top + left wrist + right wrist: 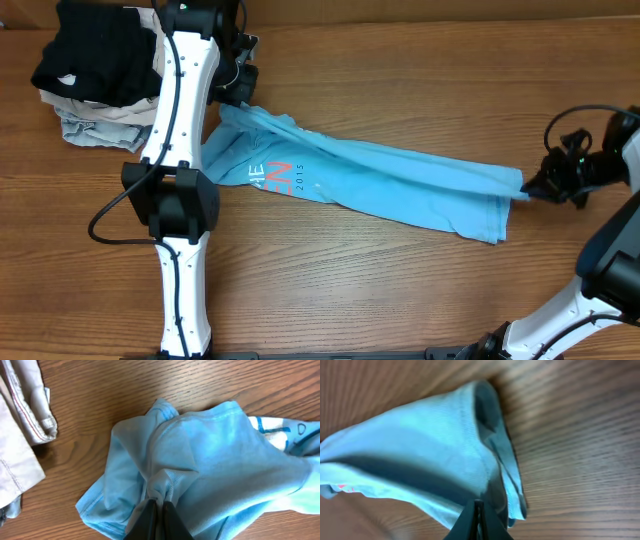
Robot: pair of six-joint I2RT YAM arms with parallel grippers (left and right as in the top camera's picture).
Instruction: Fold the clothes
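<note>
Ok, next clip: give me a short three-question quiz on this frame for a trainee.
1. True or false: the left gripper and right gripper are each shut on the blue T-shirt.
2. The stack of folded clothes lies nearest: A) the left gripper, B) the right gripper, C) the shirt's middle.
3. Fill in: the year printed on the shirt is ____.
Key: 1 true; 2 A; 3 2015.

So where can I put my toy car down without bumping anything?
Two big bare spots: the wood on the far side of the blue T-shirt, and the wood on its near side, between the left arm and the right arm. The top-left corner is crowded: the folded pile, the left arm, and the shirt's bunched end.
</note>
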